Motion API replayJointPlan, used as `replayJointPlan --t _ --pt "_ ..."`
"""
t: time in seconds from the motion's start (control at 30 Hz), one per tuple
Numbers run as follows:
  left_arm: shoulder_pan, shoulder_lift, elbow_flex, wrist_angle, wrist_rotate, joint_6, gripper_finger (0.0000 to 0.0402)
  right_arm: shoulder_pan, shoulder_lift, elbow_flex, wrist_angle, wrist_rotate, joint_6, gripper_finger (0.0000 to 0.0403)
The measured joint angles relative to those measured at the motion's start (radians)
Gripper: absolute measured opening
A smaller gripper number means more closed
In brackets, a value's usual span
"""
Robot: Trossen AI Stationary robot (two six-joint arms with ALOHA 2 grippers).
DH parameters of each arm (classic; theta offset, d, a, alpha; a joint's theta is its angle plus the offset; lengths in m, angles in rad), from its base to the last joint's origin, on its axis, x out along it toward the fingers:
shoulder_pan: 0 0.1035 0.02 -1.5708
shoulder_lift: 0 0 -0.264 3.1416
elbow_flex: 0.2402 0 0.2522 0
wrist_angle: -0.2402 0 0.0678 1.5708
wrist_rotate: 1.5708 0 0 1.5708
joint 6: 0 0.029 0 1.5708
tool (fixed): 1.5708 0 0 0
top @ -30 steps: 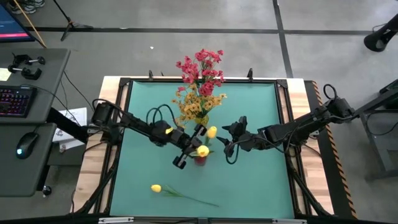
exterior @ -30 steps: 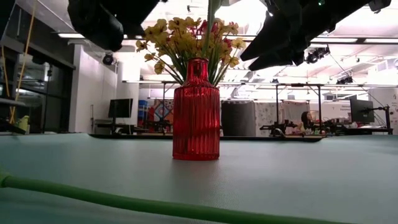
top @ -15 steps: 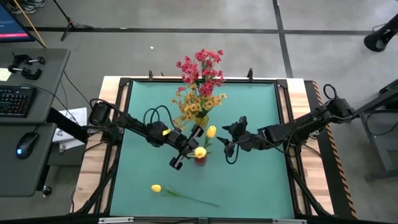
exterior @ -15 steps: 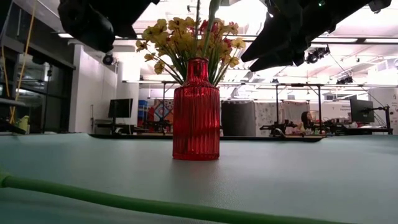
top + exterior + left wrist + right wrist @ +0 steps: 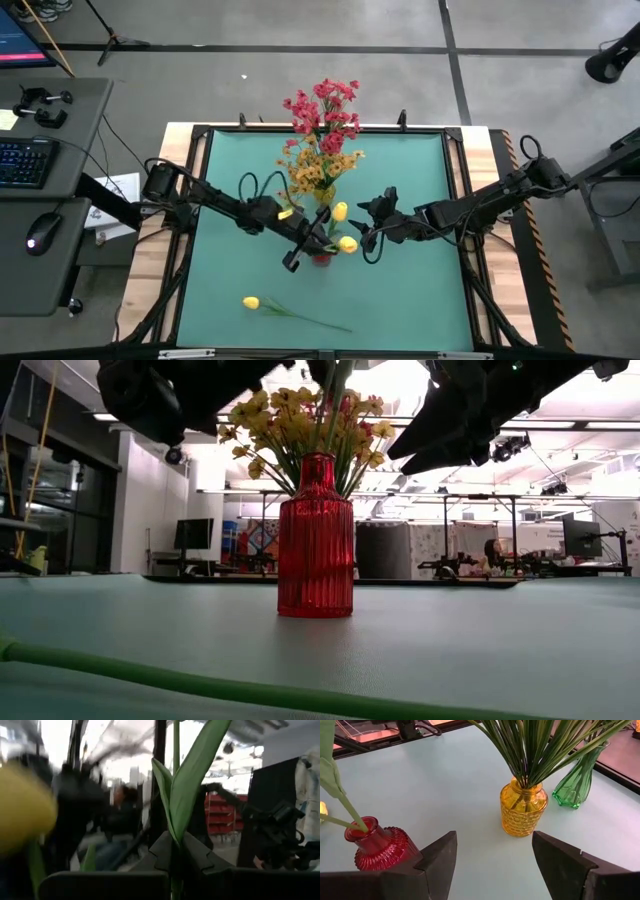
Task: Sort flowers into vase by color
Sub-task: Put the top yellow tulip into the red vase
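A red ribbed vase (image 5: 315, 540) stands mid-table; it also shows in the high view (image 5: 322, 259) and the right wrist view (image 5: 377, 851). My left gripper (image 5: 318, 242) hovers over it, shut on a yellow tulip (image 5: 347, 243). Its stem reaches down to the vase's mouth (image 5: 361, 826). A second yellow tulip (image 5: 340, 211) stands in the red vase. My right gripper (image 5: 362, 226) is open and empty, just right of the vase. A third yellow tulip (image 5: 250, 302) lies flat on the table near the front, stem (image 5: 200, 685) pointing right. My left gripper pinches the tulip's green stem (image 5: 175, 847) between its two fingers, just below a long leaf (image 5: 192, 775). The fingers lie across the stem, coming from the table's left above the vase. The tulip leans with its head to the right of the vase, and its lower stem goes to the vase's mouth.
A yellow glass vase (image 5: 522, 812) with orange-yellow blossoms (image 5: 315, 172) stands behind the red vase. A green vase (image 5: 576, 781) with pink-red blossoms (image 5: 325, 108) stands at the far edge. The table's left, right and near-right areas are bare green mat (image 5: 420, 300).
My left gripper has come down a little, over the red vase, still shut on the tulip. The tulip's head has swung from above the vase to its right side, so the stem now leans more.
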Motion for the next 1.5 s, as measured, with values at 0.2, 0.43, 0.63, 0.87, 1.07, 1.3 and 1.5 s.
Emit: replayJointPlan --t 0.2,0.43,0.63,0.87,1.07,1.3,1.5 --pt "0.024 0.000 0.000 -0.106 -0.006 -0.091 0.0005 0.000 0.000 0.000 0.000 0.014 0.000 0.0248" --pt "0.044 0.000 0.000 -0.097 0.017 -0.149 0.0034 -0.001 0.000 0.000 0.000 0.015 0.000 0.0248" --pt "0.060 0.000 0.000 -0.097 0.092 -0.229 0.0097 -0.001 0.000 0.000 0.000 0.015 -0.001 0.0248" --pt "0.114 0.000 0.000 -0.107 0.278 -0.444 0.0160 -0.001 0.000 0.000 0.000 0.014 -0.001 0.0248" --pt "0.172 0.000 0.000 -0.103 0.557 -0.661 0.0182 -0.001 0.000 0.000 0.000 0.006 -0.002 0.0248" --pt "0.195 0.000 0.000 -0.098 0.615 -0.705 0.0184 -0.001 0.000 0.000 0.000 0.004 0.005 0.0248" --pt "0.222 -0.001 0.000 -0.098 0.618 -0.688 0.0184 -0.001 0.000 0.000 -0.001 0.004 0.006 0.0248"
